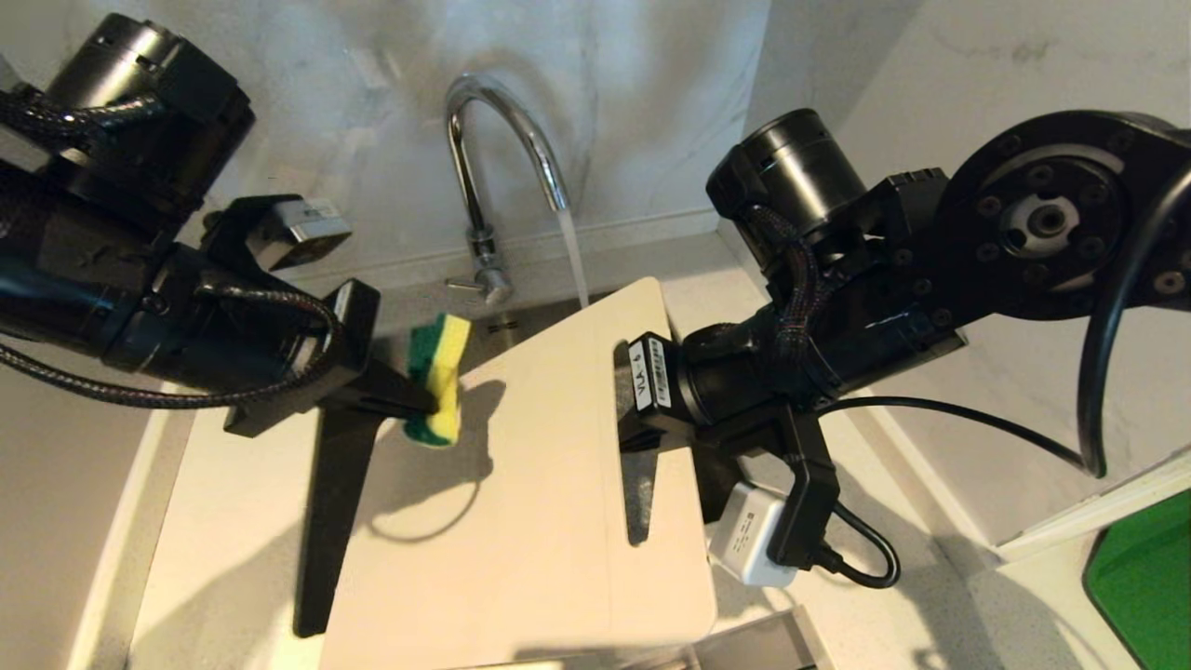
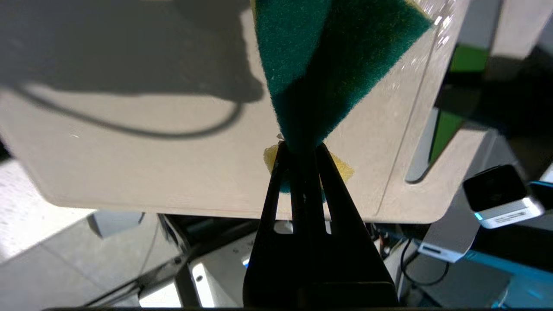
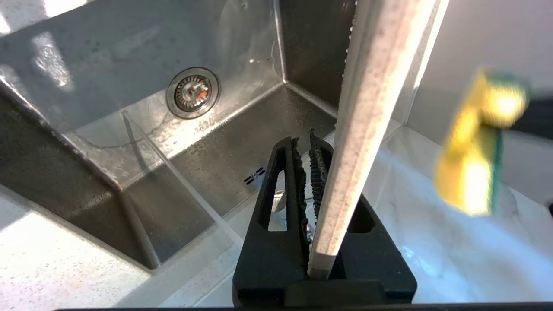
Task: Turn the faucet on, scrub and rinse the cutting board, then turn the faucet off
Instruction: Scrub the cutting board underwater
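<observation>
The chrome faucet (image 1: 484,158) is running, and a stream of water (image 1: 575,256) falls just behind the far edge of the cutting board (image 1: 540,521). This cream board is held tilted above the sink. My right gripper (image 1: 625,400) is shut on its right edge, at the handle slot (image 1: 638,502). The right wrist view shows the board's edge (image 3: 367,108) seated between that gripper's (image 3: 309,144) fingers. My left gripper (image 1: 430,402) is shut on a yellow and green sponge (image 1: 437,372), held at the board's upper left corner. Close up, its fingertips (image 2: 301,147) pinch the sponge (image 2: 328,56) in front of the board's face (image 2: 151,164).
Below the board lies the steel sink (image 3: 108,142) with its drain (image 3: 193,92). The faucet's small lever (image 1: 463,285) sticks out at its base, behind the sponge. A bright green flat object (image 1: 1144,577) lies on the counter at the far right. Marble walls close in behind and to the right.
</observation>
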Robot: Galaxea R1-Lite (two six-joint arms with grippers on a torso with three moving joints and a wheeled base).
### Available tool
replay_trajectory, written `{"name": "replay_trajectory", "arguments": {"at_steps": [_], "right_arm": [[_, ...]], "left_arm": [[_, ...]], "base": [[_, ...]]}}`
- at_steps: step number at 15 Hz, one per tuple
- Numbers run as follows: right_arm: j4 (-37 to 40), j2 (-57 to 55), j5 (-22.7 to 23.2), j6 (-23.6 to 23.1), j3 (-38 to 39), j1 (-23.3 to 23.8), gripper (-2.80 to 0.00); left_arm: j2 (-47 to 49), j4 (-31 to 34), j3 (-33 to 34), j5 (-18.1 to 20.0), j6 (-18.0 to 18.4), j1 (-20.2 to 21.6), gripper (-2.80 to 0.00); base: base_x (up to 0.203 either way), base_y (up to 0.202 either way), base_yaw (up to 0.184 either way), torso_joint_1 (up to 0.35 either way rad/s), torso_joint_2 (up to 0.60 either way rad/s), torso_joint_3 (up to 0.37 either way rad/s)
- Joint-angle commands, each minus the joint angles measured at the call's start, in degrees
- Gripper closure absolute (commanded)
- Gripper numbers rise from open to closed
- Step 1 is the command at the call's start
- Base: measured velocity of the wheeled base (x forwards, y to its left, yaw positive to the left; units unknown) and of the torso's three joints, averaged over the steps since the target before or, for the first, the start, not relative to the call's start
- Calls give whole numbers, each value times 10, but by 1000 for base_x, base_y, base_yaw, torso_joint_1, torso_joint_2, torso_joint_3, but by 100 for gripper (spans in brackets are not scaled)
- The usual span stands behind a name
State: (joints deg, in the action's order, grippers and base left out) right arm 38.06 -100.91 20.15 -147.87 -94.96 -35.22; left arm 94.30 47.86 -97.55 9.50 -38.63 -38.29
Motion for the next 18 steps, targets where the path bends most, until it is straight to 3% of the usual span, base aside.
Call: {"name": "replay_trajectory", "arguments": {"at_steps": [1,4,10,18], "right_arm": [[2,2,1,-3,-1,0,0],[2,5,1,-3,2,0,0],[2,4,1,3,1,0,0],[1,4,1,4,2,0,0]], "left_arm": [[42,7,6,1,-8,-27,0],[52,5,55,0,-13,-30,0],[68,-32,123,-1,-11,22,0],[54,-161,312,4,32,109,0]], "base": [[0,0,0,0,0,0],[0,0,0,0,0,0],[0,0,0,0,0,0],[0,0,0,0,0,0]]}}
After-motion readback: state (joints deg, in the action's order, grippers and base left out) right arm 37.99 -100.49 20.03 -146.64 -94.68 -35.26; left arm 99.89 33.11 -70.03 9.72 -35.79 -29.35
